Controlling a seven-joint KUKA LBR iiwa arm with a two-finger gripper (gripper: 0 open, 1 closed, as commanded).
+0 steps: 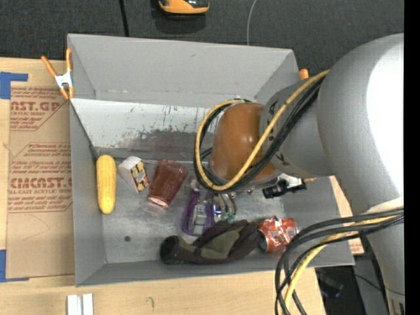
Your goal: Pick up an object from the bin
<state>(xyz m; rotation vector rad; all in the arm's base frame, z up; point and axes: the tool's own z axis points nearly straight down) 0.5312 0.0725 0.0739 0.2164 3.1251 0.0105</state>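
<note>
One purple packet [195,214] lies just under the tool [220,209], nr dark cloth [220,243]; tool open/shut: can't tell.

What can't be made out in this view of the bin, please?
In the camera view:
- Purple thing mid-bin: its upper end lies under the gripper and orange wrist cover; its kind is unclear.
- Bin: its right wall is covered by the arm.
- White carton beside the yellow corn cob: its print is too small to read.
</note>
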